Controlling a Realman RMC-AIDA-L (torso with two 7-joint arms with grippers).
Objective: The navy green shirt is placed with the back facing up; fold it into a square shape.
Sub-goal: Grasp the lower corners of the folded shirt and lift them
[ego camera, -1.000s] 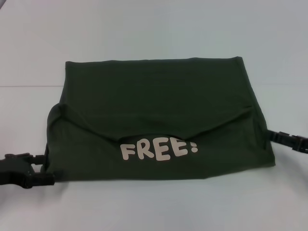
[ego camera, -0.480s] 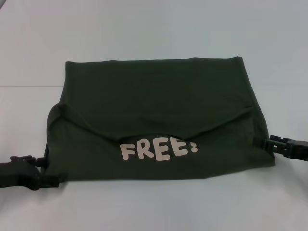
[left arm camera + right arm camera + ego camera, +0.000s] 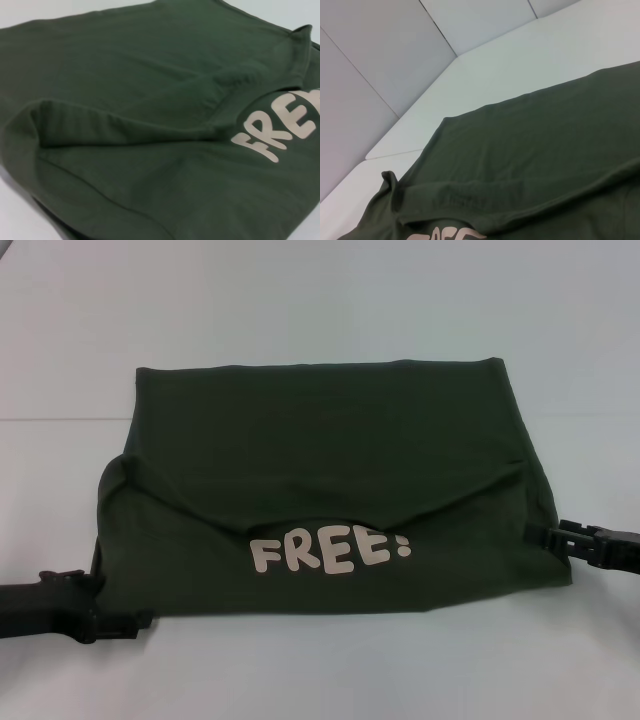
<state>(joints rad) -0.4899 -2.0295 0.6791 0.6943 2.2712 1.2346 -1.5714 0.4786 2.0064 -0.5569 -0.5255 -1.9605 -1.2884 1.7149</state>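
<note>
The pale counter (image 3: 320,300) carries everything here, and most of its middle is covered by the navy green shirt (image 3: 330,460), which lies as a wide folded block with its far edge straight and its near part doubled over, so the white "FREE!" lettering (image 3: 330,552) and the dip of the neckline (image 3: 330,522) face up. That shape reads as a fold already made across the length, with the sides not yet brought in, so the block is wider than a square. The two tools sit low at the near corners, probably because those are the ends of the edge that a further fold would lift. The left tool (image 3: 125,623) slants down to the counter at the near left corner, its tip touching or just under the hem; it is open and has no cloth pinched. The right tool (image 3: 555,537) meets the shirt's right edge, a little farther up than the left one, and its opening is unclear. The left wrist view shows mostly cloth from close by; the right one also shows the counter and walls beyond.
</note>
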